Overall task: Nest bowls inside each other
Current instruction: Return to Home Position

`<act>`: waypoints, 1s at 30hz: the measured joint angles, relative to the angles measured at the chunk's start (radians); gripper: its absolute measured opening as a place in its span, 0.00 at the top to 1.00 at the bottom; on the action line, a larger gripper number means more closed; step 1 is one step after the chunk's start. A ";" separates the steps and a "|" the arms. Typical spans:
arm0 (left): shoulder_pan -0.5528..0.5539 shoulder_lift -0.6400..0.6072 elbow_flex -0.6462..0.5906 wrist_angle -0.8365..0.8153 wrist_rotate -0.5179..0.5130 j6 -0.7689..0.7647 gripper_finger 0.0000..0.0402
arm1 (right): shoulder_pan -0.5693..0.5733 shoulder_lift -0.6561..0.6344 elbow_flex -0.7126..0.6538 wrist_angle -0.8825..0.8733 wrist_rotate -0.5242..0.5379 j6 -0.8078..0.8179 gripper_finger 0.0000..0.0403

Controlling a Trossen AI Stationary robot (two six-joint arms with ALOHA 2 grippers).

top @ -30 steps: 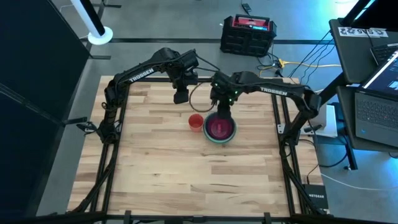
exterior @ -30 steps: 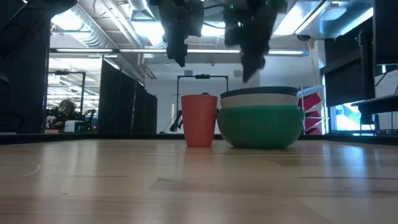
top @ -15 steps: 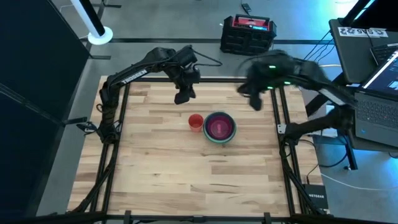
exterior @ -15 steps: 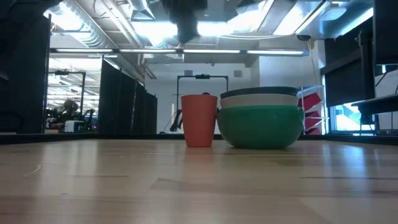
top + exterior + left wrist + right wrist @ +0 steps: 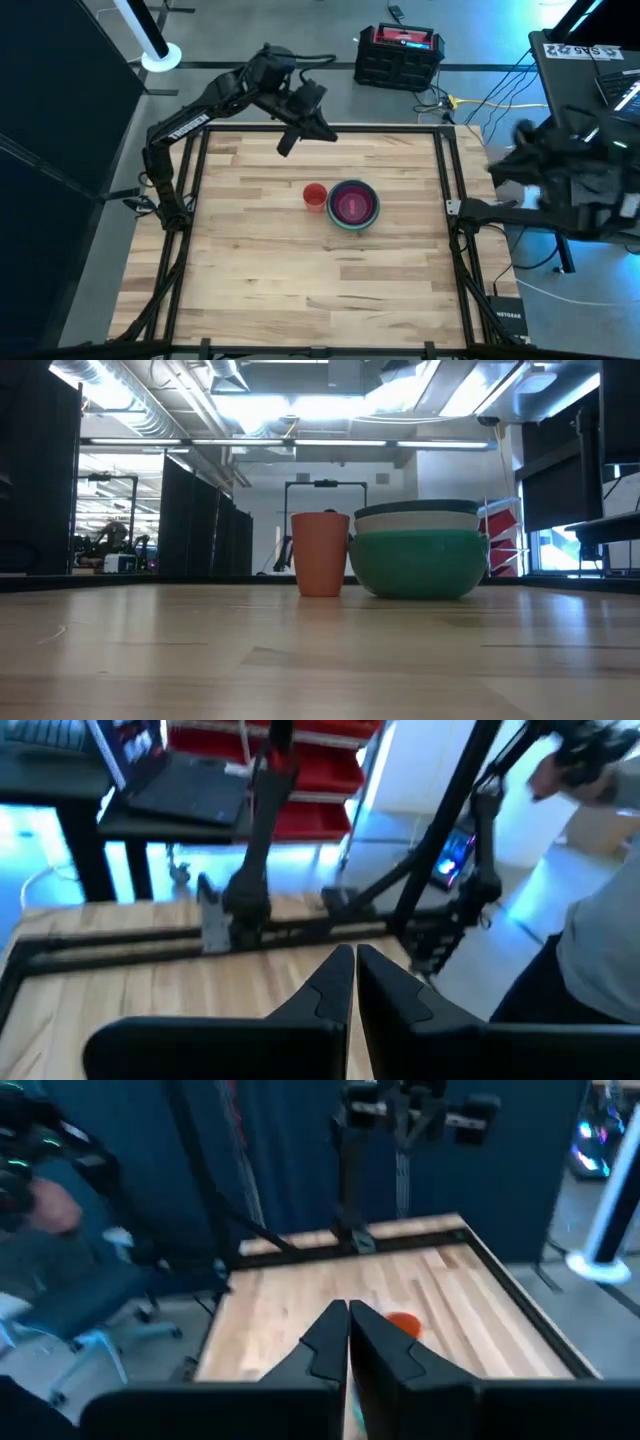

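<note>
The bowls (image 5: 353, 204) stand nested in one stack near the table's middle, resting on the wood: pink innermost, dark teal and white rims, green outermost (image 5: 418, 563). A red cup (image 5: 314, 195) stands upright just left of the stack, and also shows in the low view (image 5: 320, 553) and the right wrist view (image 5: 403, 1322). My left gripper (image 5: 355, 965) is shut and empty, raised over the table's far edge, left of the stack. My right gripper (image 5: 348, 1320) is shut and empty; its arm is a blur beyond the table's right edge. Neither gripper shows in the low view.
A black frame rail (image 5: 440, 170) runs round the table. A red-and-black toolbox (image 5: 398, 55) sits on the floor beyond the far edge. Laptops (image 5: 600, 180) stand to the right. A person's sleeve (image 5: 600, 940) shows beyond the near edge.
My right gripper has risen from just above the stack and swung fast past the table's right edge. My left gripper has gone up and toward the far edge, tipping from pointing down to nearly level. The bowls and the cup have stayed put.
</note>
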State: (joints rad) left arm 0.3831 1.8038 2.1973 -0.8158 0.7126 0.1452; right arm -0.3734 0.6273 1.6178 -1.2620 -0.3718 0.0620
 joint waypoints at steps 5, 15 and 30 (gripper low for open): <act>-0.045 -0.023 0.000 0.036 -0.065 -0.046 1.00 | 0.000 -0.173 -0.084 -0.017 0.042 0.072 1.00; -0.133 -0.068 -0.001 0.109 -0.194 -0.138 1.00 | 0.001 -0.517 -0.254 -0.051 0.125 0.216 1.00; -0.179 -0.142 -0.001 0.069 -0.350 -0.168 1.00 | 0.085 -0.623 -0.693 0.218 0.284 0.150 1.00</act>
State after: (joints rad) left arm 0.2045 1.6613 2.1967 -0.7471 0.3630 -0.0231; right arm -0.2885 0.0041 0.9250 -1.0442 -0.0878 0.2124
